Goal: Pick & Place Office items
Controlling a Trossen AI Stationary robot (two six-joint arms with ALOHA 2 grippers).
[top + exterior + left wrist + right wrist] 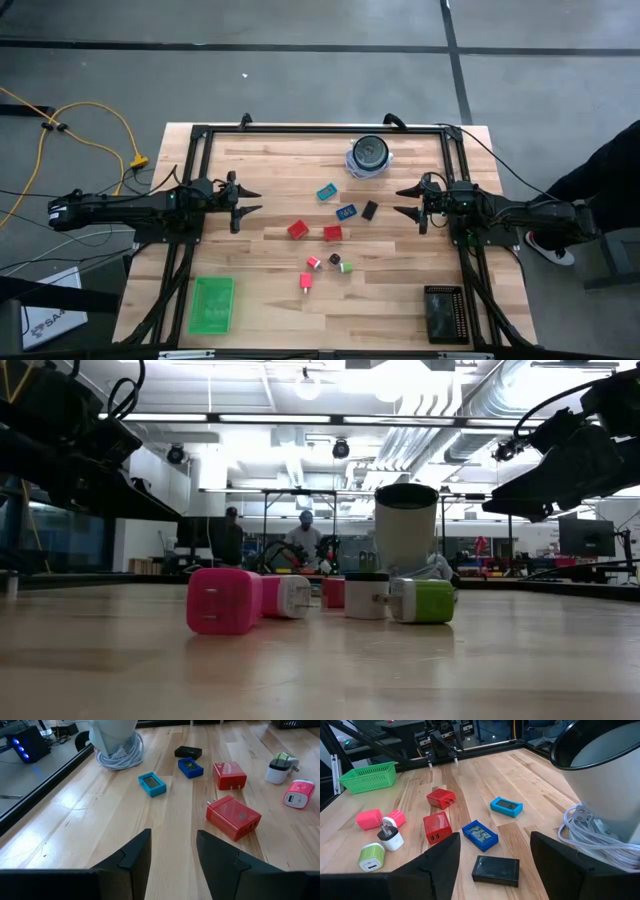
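The office items lie flat on the wooden table's middle: a teal rectangle [326, 191], a blue one [346, 212], a black one [369, 210], two red blocks [297, 230] [332, 233], and small pink [305, 282], white-pink [313, 263], dark [335, 259] and green [347, 267] plugs. My left gripper [256, 201] hovers open at the table's left, pointing toward them, its fingers [135, 855] bare. My right gripper [400, 201] hovers open at the right, facing the black rectangle [495, 869].
A round blue-white object with a dark top [369, 157] and a coiled white cord [600, 840] stands at the far middle. A green tray [211, 304] sits near left, a black tray [443, 313] near right. A black frame [320, 128] borders the table.
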